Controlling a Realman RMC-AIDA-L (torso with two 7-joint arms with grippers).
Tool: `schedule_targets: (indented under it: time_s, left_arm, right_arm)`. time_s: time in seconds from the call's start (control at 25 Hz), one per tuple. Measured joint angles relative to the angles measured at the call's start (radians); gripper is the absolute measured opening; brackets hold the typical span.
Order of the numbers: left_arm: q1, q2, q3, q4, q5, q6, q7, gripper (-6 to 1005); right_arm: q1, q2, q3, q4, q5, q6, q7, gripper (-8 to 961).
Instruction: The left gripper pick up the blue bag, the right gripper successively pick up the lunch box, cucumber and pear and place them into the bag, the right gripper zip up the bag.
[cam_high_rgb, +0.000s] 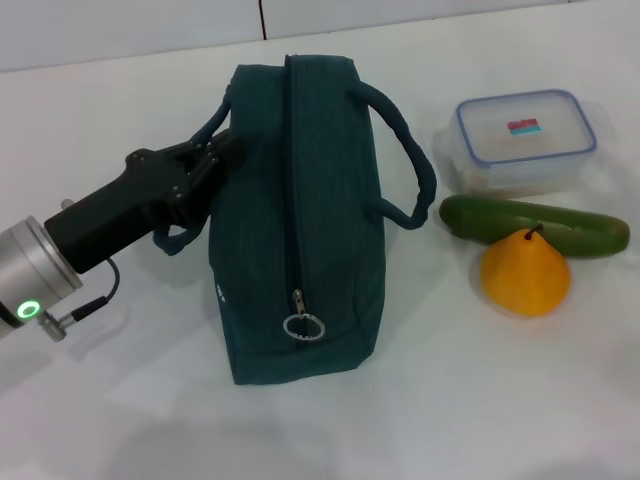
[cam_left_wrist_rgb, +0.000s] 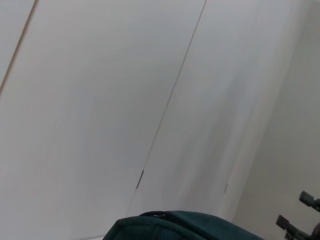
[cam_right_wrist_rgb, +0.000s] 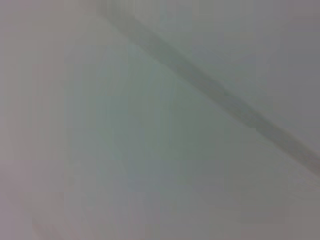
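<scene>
Zipped blue bag (cam_high_rgb: 300, 220), left gripper (cam_high_rgb: 222, 150) at its edge.

A plain white surface (cam_high_rgb: 130, 400) filled much of the head view. Along its far edge ran a pale wall (cam_high_rgb: 130, 30), split by a thin dark vertical seam (cam_high_rgb: 261, 18) a little left of the middle. In the left wrist view, pale panels (cam_left_wrist_rgb: 100, 100) were crossed by a thin dark slanting seam (cam_left_wrist_rgb: 172, 100), and two small dark shapes of unclear kind showed at one edge. The right wrist view held only a blurred pale plane crossed by a soft grey band (cam_right_wrist_rgb: 215, 95).
</scene>
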Motion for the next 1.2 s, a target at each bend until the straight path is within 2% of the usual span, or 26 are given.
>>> schedule_targets:
  time_s: [0.04,0.08,0.28,0.76,1.2]
  left_arm:
    - [0.000,0.000,0.000,0.000,0.000,0.000,0.000,44]
    - [0.001,0.000,0.000,0.000,0.000,0.000,0.001,44]
    - [0.001,0.000,0.001,0.001,0.001,0.000,0.001,44]
    - [0.001,0.001,0.002,0.000,0.006,0.000,0.007,44]
    - [0.010,0.003,0.001,-0.008,0.005,0.000,0.008,44]
  right_arm:
    - [0.000,0.000,0.000,0.000,0.000,0.000,0.000,833]
    - [-0.020,-0.002,0.059,0.035,0.003,0.036,0.052,832]
    - [-0.025,-0.004,0.062,0.047,-0.002,0.140,0.174,832]
    - [0.056,-0.006,-0.041,0.051,-0.024,0.371,0.410,830]
    - [0.103,0.000,-0.106,0.052,-0.024,0.475,0.514,829]
